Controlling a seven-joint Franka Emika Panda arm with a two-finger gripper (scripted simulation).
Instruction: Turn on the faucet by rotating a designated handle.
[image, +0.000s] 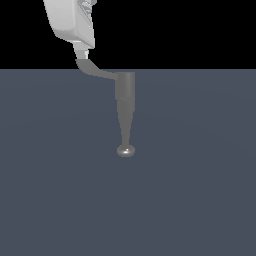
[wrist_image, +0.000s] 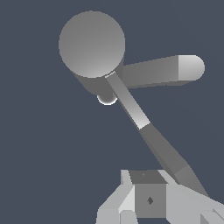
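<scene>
The grey faucet (image: 125, 90) stands on the flat floor, its cylindrical body narrowing to a spout with a small shiny knob (image: 126, 150). The wrist view looks onto the body's round end (wrist_image: 92, 43), and the knob (wrist_image: 107, 99) peeks out beside it. The thin curved handle (image: 97, 72) projects toward the exterior view's left. In the wrist view the handle (wrist_image: 148, 131) runs from the body to my fingers. My white gripper (image: 82, 54) hangs directly above the handle's flared tip and touches it. The gripper (wrist_image: 151, 205) looks shut with nothing between its fingers, and the handle's tip lies against one finger.
A thicker grey arm with a pale rounded end (wrist_image: 175, 70) sticks out sideways from the faucet body in the wrist view. It does not show in the exterior view. A plain dark grey-blue floor (image: 200, 190) spreads around the faucet.
</scene>
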